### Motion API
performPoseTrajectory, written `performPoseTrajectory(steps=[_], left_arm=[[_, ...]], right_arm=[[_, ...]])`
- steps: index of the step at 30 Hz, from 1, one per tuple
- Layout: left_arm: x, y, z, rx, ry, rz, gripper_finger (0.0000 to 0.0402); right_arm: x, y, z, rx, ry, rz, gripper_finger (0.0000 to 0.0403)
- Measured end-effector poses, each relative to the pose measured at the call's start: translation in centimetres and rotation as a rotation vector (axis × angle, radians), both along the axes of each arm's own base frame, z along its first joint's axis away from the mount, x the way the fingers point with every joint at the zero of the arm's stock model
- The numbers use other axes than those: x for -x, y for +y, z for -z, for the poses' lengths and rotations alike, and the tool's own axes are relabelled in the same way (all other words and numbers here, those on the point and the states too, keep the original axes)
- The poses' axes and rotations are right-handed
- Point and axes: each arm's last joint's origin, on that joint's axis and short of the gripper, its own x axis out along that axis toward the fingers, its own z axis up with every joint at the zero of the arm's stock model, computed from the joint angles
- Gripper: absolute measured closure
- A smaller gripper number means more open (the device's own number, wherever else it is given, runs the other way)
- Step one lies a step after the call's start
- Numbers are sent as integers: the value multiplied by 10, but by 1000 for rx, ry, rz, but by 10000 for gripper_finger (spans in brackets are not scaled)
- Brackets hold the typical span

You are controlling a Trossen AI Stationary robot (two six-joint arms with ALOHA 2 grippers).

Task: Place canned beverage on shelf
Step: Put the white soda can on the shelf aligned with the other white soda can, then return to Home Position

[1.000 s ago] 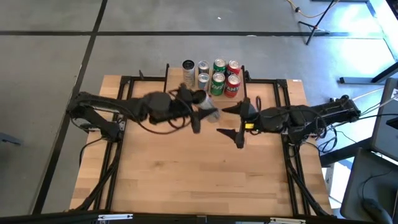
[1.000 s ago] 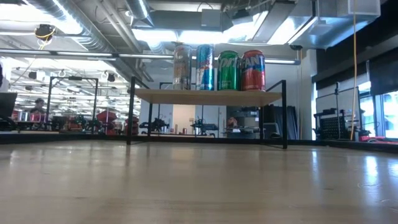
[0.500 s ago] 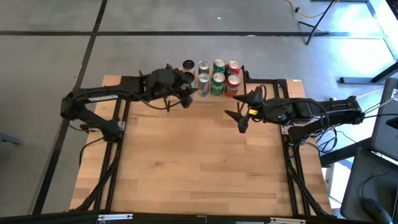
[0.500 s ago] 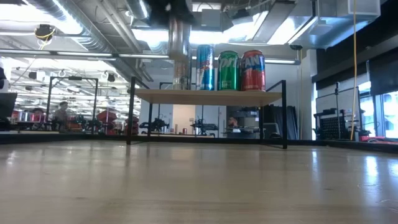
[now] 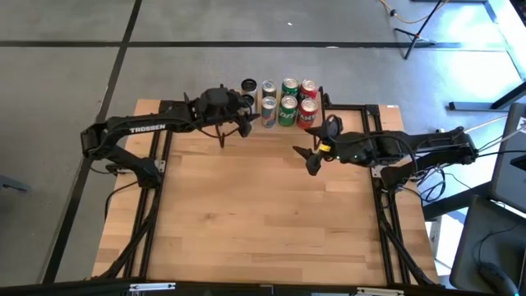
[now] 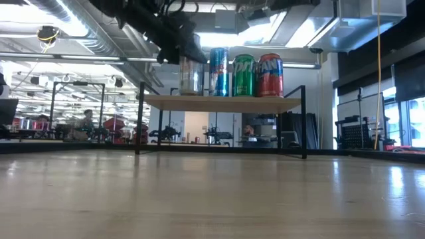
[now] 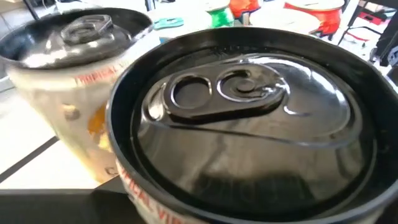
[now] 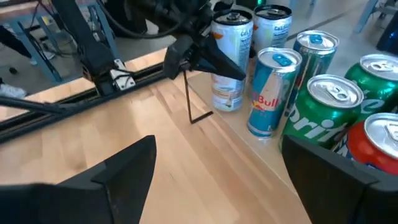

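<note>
The shelf [image 6: 265, 104], a light-wood top on thin black legs, stands at the table's far edge and carries several upright cans: a blue-and-silver one [image 8: 273, 93], green ones [image 8: 323, 106] and red ones [image 8: 379, 143]. My left gripper [image 5: 243, 113] is at the shelf's left end, shut on a pale can with a dark top [image 8: 229, 62], which also shows in the low view [image 6: 190, 74] and the left wrist view [image 7: 249, 124]. A like can [image 7: 68, 81] stands just behind it. My right gripper [image 5: 309, 156] is open and empty, above the table in front of the shelf's right part. My left gripper holds the pale can by the upper part of its side wall [image 8: 219, 46]. One finger [image 8: 208, 59] lies on the side facing the table's near edge; the can hides the other. The fingers come from the table's left, slanting down. The can is upright, its base [image 6: 190, 91] on the shelf top.
The held can stands close beside the blue-and-silver can, at the left end of the front row. A thin black post [image 8: 186, 93] rises by the shelf's left corner. Bare tabletop [image 5: 263, 214] lies in front of the shelf. People show far off in the room [image 6: 86, 119].
My left gripper has carried the pale can from over the table's middle toward the far edge. It has brought the can down at the left end of the shelf's front row, where it now stands upright. My right gripper has shifted slightly toward the far edge.
</note>
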Motion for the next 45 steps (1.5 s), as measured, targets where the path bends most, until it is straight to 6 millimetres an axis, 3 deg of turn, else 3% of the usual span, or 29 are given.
performPoseTrajectory(steps=[5,17,21,25,30,36,41,45], left_arm=[[1,3,10,-9,-23,2,180],[0,3,9,-15,-41,-5,90],[2,-2,-7,-50,-29,17,75],[17,-10,-32,-81,11,17,71],[44,-21,-65,-129,-70,-15,70],[90,-46,-104,-108,-279,-29,69],[112,-69,-105,5,-271,53,89],[112,-85,-93,95,-204,273,170]], right_arm=[[-3,1,5,-9,23,7,72],[-4,1,7,-7,44,6,72],[-4,1,8,-8,44,5,72],[-4,1,8,-7,47,3,72],[-3,1,8,-10,51,-3,72],[-4,4,8,-47,65,-100,72],[-4,-1,2,-105,37,-139,79],[5,-7,-4,-139,27,-208,142]])
